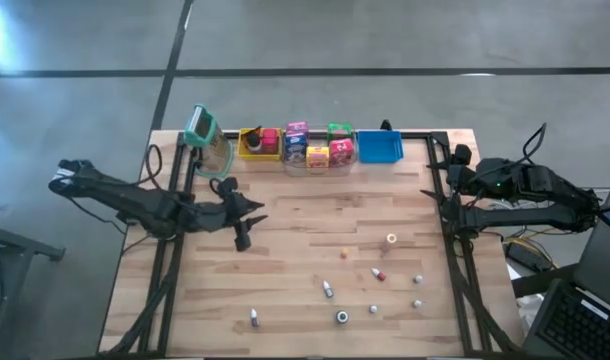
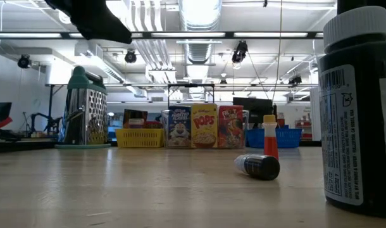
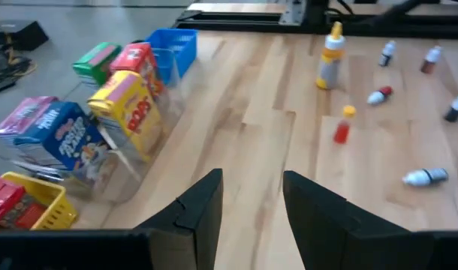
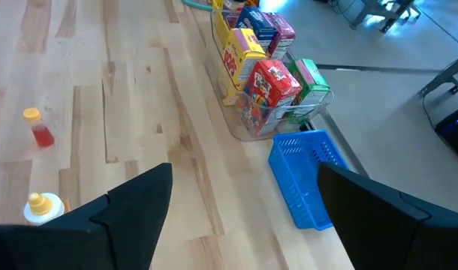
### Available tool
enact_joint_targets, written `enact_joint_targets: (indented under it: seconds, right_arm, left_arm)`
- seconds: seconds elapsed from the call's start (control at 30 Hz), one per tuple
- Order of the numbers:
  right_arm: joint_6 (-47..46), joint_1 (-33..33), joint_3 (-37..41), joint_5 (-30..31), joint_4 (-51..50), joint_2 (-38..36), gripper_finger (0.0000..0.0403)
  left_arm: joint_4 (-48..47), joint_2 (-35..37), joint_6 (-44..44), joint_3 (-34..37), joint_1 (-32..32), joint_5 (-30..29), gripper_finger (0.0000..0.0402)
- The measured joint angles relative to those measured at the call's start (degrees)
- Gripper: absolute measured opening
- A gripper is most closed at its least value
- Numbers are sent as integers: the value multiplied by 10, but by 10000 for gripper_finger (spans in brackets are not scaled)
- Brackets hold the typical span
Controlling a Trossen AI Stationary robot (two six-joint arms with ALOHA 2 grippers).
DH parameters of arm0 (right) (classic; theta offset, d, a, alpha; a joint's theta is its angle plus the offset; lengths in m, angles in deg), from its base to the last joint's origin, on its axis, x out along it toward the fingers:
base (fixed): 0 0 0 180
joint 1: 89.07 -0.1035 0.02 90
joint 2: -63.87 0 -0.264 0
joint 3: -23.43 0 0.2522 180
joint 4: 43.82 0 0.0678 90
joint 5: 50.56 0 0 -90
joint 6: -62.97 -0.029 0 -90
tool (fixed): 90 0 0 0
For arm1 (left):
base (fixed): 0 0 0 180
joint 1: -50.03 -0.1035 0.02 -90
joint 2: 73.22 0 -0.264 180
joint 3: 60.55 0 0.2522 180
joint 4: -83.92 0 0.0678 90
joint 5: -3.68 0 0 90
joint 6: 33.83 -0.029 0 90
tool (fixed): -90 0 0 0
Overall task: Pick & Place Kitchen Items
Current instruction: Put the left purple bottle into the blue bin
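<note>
Hovering over the surface (image 1: 285, 250), both grippers are holding nothing.
Left gripper (image 3: 251, 217) is part-open, right gripper (image 4: 244, 217) released; the low and high views are showing a grater (image 2: 85, 107).

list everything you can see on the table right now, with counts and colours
cereal boxes: several, blue, yellow, pink, red, green; upright in the clear bin at the far edge
yellow basket: one, left of the clear bin, red items inside
blue basket: one, right of the clear bin
grater: one, silver with green top, far left corner
small bottles: about ten, mostly white or dark, one red, scattered over the near right half
table: one, light wood
left pincer: black, partly open, over the left middle, empty
right pincer: black, open, right edge, empty
</note>
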Motion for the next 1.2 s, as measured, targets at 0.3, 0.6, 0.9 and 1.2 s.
enact_joint_targets:
  seconds: [0.3, 0.6, 0.9, 1.2]
  right_arm:
    - [14, 0, 0, 0, 2, 0, 294]
    - [183, 0, 0, 0, 18, 7, 268]
    - [190, 0, 0, 0, 17, 9, 241]
    - [186, 0, 0, 0, 17, 9, 224]
  left_arm:
    - [29, 13, 25, 29, 38, -19, 147]
    - [38, 35, 123, 72, 157, -136, 147]
    - [17, 37, 183, 83, 242, -185, 147]
    - [6, 39, 260, 82, 240, 7, 147]
